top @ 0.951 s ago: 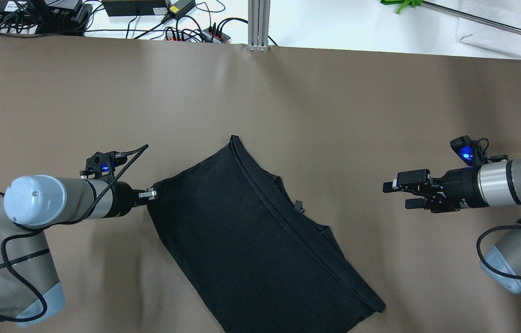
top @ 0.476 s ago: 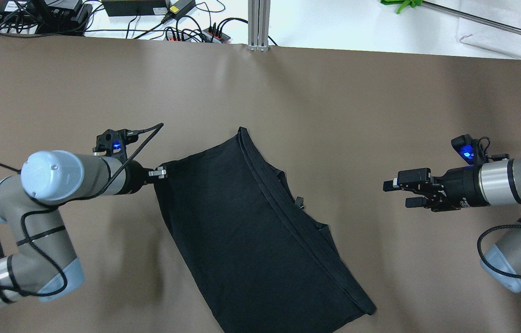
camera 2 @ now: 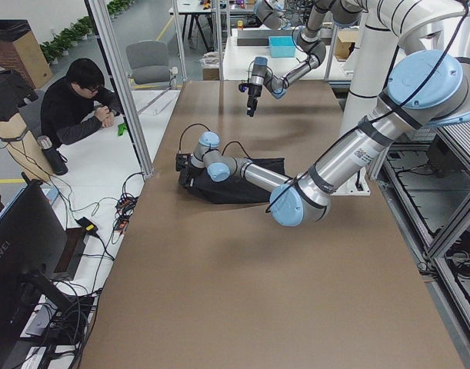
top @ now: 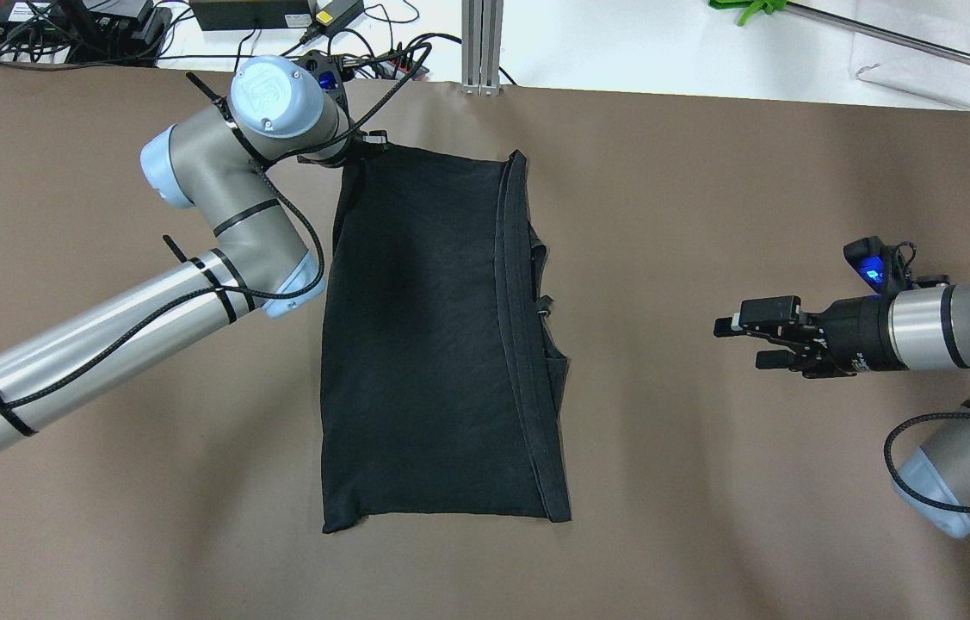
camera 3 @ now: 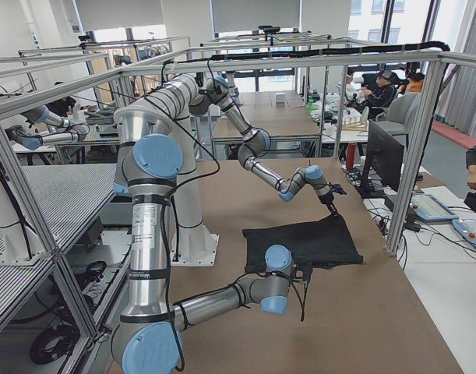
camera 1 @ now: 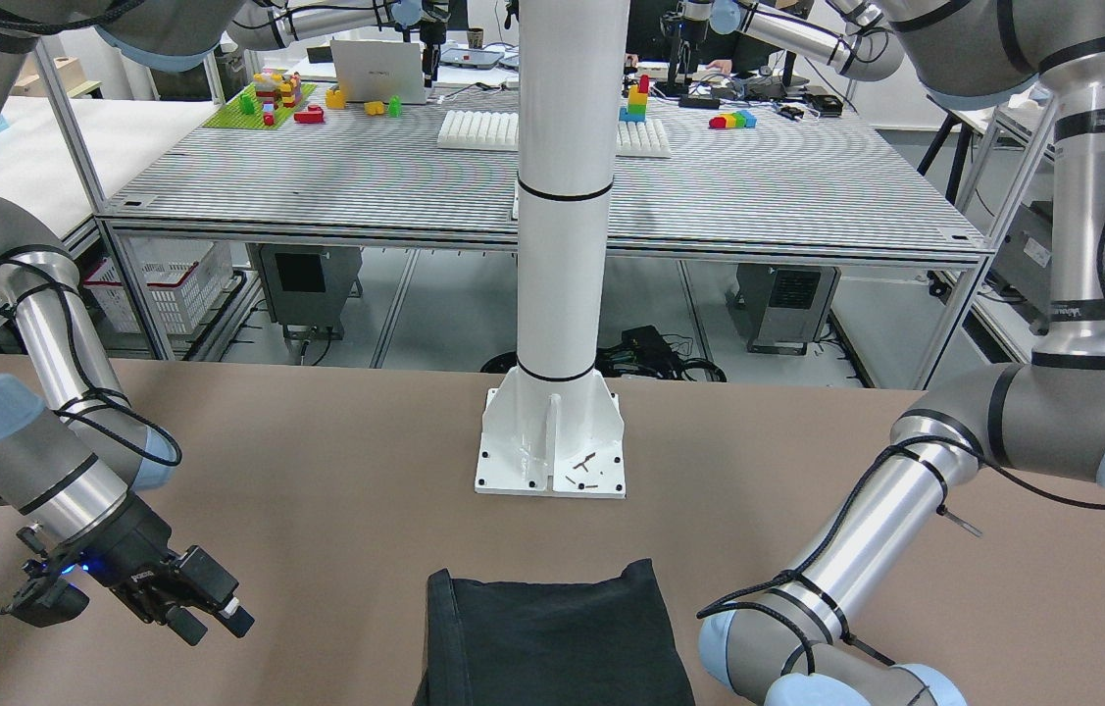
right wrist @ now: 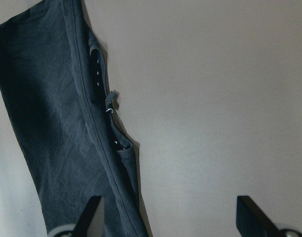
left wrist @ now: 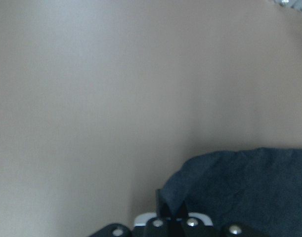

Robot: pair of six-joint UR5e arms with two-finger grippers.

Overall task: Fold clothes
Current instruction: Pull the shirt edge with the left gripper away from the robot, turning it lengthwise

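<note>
The black garment (top: pixel 433 344) lies folded lengthwise on the brown table (top: pixel 708 189), with its hemmed edges running along its right side. My left gripper (top: pixel 373 142) is shut on the garment's far left corner, close to the table's far edge. The left wrist view shows that pinched corner (left wrist: pixel 239 187) at the fingertips. My right gripper (top: pixel 730 340) is open and empty, well right of the garment and pointing at it. The right wrist view shows the garment (right wrist: pixel 57 123) ahead of the open fingers (right wrist: pixel 89 212). The garment's near end (camera 1: pixel 552 637) lies in front of the pole.
The white pole's base plate (camera 1: pixel 552 441) is bolted to the table by the robot. Cables and a power strip (top: pixel 398 65) and an aluminium post (top: pixel 482 43) sit just past the far edge. A person (camera 2: pixel 81 100) sits beyond that edge.
My left arm has swung the held corner far forward toward the table's far edge. The garment has turned from diagonal to straight. The right gripper has barely moved.
</note>
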